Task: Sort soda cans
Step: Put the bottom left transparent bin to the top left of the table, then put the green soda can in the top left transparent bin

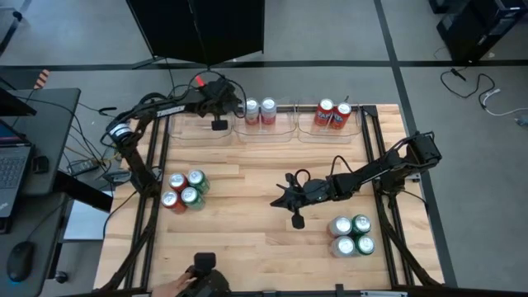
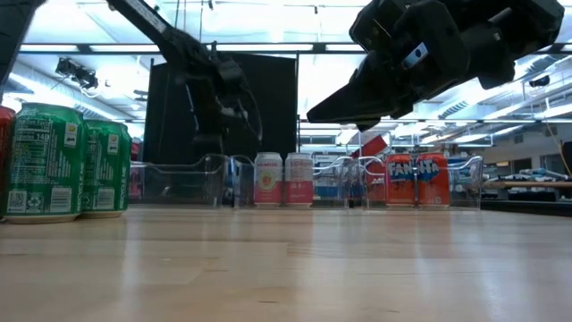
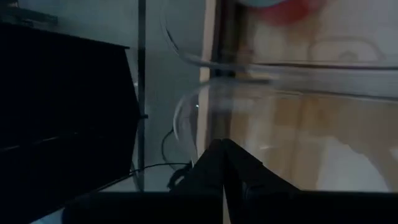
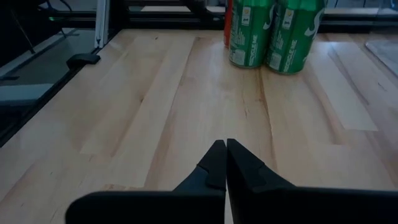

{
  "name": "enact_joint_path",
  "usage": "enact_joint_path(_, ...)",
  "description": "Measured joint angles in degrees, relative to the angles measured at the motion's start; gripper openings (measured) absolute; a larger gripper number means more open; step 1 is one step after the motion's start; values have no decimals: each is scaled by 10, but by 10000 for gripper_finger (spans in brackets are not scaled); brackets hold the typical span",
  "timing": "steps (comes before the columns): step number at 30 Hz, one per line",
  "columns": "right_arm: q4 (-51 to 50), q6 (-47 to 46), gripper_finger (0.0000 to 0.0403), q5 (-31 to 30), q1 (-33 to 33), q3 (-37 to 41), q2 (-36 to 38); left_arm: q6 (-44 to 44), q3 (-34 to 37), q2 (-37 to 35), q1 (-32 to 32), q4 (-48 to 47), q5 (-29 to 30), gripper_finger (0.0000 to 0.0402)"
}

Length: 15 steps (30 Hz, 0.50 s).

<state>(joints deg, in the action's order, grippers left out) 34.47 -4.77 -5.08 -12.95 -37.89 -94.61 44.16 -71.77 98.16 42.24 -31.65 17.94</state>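
White-and-blue "FANTA" lettering reads on two red cans [image 2: 416,179] in the right-hand clear tray [image 1: 356,130] at the table's far edge, beside two silver-white cans [image 1: 260,111] in the middle tray [image 1: 266,132]. Mixed clusters of green, red and silver-white cans stand near the left [image 1: 186,191] and right [image 1: 352,235] edges. The left gripper [image 1: 219,124] hangs over the left tray with fingers together, and the right gripper [image 1: 285,196] hovers mid-table, fingertips also touching.

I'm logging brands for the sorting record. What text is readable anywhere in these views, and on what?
"FANTA": on the red cans in the far tray, low view.
Green cans: label print too small to read.
Silver-white cans: label blurred, unreadable.
"TROSSEN": on the left arm, high view.
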Motion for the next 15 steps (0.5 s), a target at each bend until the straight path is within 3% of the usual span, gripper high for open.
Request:
enact_joint_path(6,12,23,2,0,8,0,0,-138,0,-96,-38,-94,-39,0)
enact_joint_path(15,59,35,2,36,43,0,0,-438,0,-203,-193,-295,-47,0)
